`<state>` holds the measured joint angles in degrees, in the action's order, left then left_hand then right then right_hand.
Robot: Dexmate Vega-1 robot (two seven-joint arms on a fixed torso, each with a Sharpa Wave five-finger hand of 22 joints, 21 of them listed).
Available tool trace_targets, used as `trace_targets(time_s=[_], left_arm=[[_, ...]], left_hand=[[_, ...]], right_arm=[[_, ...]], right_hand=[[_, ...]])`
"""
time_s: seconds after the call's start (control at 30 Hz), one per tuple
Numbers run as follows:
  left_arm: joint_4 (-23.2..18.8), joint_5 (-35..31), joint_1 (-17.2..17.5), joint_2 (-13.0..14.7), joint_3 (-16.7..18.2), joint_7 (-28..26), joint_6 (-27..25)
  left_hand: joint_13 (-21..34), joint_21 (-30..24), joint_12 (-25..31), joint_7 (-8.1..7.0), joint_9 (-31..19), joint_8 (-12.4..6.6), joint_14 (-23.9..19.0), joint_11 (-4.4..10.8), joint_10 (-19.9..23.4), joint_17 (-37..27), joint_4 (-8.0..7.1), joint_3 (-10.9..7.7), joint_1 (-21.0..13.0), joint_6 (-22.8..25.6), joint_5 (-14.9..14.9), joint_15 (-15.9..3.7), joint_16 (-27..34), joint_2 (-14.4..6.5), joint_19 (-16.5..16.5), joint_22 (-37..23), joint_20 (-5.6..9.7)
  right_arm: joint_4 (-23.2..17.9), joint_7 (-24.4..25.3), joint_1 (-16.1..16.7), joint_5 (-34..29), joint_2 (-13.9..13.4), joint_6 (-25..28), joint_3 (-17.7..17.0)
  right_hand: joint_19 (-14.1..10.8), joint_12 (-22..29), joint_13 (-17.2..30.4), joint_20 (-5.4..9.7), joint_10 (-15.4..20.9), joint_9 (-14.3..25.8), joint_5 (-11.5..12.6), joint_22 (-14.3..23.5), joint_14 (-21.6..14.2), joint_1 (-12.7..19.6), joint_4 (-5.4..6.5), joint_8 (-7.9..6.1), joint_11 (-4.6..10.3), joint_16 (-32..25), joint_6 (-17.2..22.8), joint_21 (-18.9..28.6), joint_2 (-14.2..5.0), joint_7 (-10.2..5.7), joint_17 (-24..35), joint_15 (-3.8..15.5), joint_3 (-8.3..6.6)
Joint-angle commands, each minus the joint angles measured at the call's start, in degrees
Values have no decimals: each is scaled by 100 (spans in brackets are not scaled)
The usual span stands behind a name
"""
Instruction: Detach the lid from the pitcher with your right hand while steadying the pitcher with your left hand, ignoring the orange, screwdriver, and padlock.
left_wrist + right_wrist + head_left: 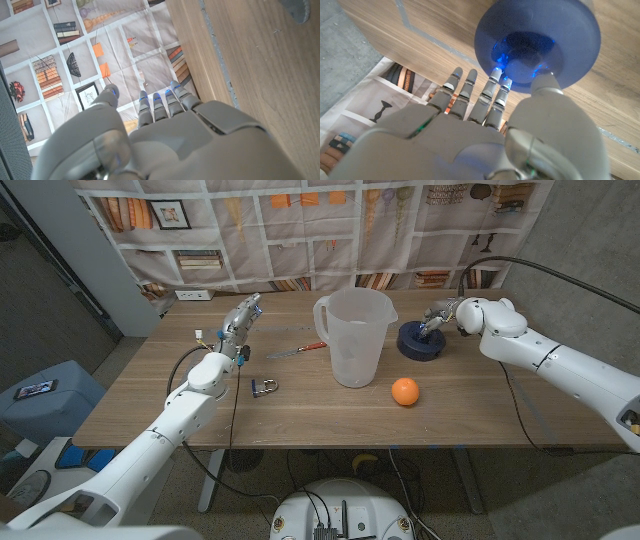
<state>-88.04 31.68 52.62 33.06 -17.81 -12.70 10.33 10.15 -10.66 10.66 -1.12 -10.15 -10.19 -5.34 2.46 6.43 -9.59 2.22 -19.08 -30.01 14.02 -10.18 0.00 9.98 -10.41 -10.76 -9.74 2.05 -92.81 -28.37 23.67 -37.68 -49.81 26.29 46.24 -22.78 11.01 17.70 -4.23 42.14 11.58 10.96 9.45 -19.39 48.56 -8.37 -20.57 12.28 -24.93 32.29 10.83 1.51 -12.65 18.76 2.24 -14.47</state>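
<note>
Resting on the tabletop toward its far right edge, the lid [421, 341] is pinched by the right hand [441, 315], while the left hand [238, 321] hangs open, well clear of the mid-tabletop pitcher [353, 337], which a careless withdrawal might tip.

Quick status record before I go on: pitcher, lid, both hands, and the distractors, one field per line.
pitcher: pitcher stands upright mid-table, open on top, no lid on it
lid: dark blue lid lies on the table to the pitcher's right, apart from it
right hand: right hand at the lid, fingers touching its top; a firm grip cannot be confirmed
left hand: left hand raised left of the pitcher, holding nothing, not touching it
orange: orange in front of the lid
screwdriver: screwdriver left of the pitcher
padlock: padlock nearer the front edge
</note>
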Motion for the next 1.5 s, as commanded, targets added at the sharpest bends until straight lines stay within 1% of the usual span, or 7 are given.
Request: trace_targets(time_s=[0.03,0.2,0.27,0.67,0.83,1.2,1.5], left_arm=[[179,81,-52,-13,-5,126,58],[247,95,-65,-26,3,166,133],[279,82,-76,-37,-5,172,163],[434,-19,-169,-111,-81,221,334],[508,-61,-214,-142,-128,261,385],[733,-104,-346,-220,-190,368,516],[960,-191,-473,-286,-242,387,624]], left_hand=[[3,-35,41,21,-1,-43,-56,20,65,-17,4,-56,62,72,-41,-6,36,11,-46,-8,66],[3,-39,41,31,-1,-48,-73,27,66,-15,12,-77,69,90,-42,-11,38,12,-57,-7,68],[3,-41,41,27,-1,-46,-71,34,68,-15,16,-86,73,90,-42,-16,35,12,-63,-7,76],[3,-37,36,19,-1,-36,-39,5,58,-15,30,-128,93,75,-41,-35,18,14,-56,-7,86],[3,-34,32,20,-1,-32,-25,0,48,-15,35,-145,103,67,-41,-40,12,16,-51,-7,91],[3,-31,22,25,-1,-25,-3,-3,21,-16,47,-183,124,53,-39,-38,6,16,-42,-7,87],[3,-32,20,26,-1,-12,25,-31,7,-18,51,-220,147,13,-39,-35,1,6,-43,-8,92]], right_arm=[[32,-324,-164,-88,107,130,158],[4,-361,-165,8,112,136,125],[-55,-295,-114,85,90,137,62],[-465,106,208,654,-159,68,-397],[-514,441,454,1243,-224,-90,-767],[-511,1400,1061,2621,-215,-368,-1543],[-207,1963,1224,3450,-70,-975,-1799]], right_hand=[[78,-39,42,-31,-326,2,83,22,127,-60,9,99,-32,87,-197,-20,100,4,19,583,54],[201,-36,70,-103,-768,0,149,22,363,-226,54,273,-111,226,-549,-29,165,13,23,426,113],[270,-45,79,-164,-1076,2,182,22,467,-352,90,370,-244,285,-745,-28,181,27,38,322,154],[506,-37,79,-337,-1546,7,269,23,757,-889,262,586,-551,441,-1156,-45,263,134,71,93,343],[570,-37,68,-383,-1754,5,310,24,913,-1099,335,691,-649,514,-1367,-40,257,184,89,-1,408],[517,-29,34,-142,-1994,1,314,27,1023,-1510,527,769,-783,571,-1483,2,123,291,119,-84,501],[467,-19,-9,50,-2118,-14,279,26,1142,-1705,606,801,-842,650,-1490,16,38,376,100,-114,543]])
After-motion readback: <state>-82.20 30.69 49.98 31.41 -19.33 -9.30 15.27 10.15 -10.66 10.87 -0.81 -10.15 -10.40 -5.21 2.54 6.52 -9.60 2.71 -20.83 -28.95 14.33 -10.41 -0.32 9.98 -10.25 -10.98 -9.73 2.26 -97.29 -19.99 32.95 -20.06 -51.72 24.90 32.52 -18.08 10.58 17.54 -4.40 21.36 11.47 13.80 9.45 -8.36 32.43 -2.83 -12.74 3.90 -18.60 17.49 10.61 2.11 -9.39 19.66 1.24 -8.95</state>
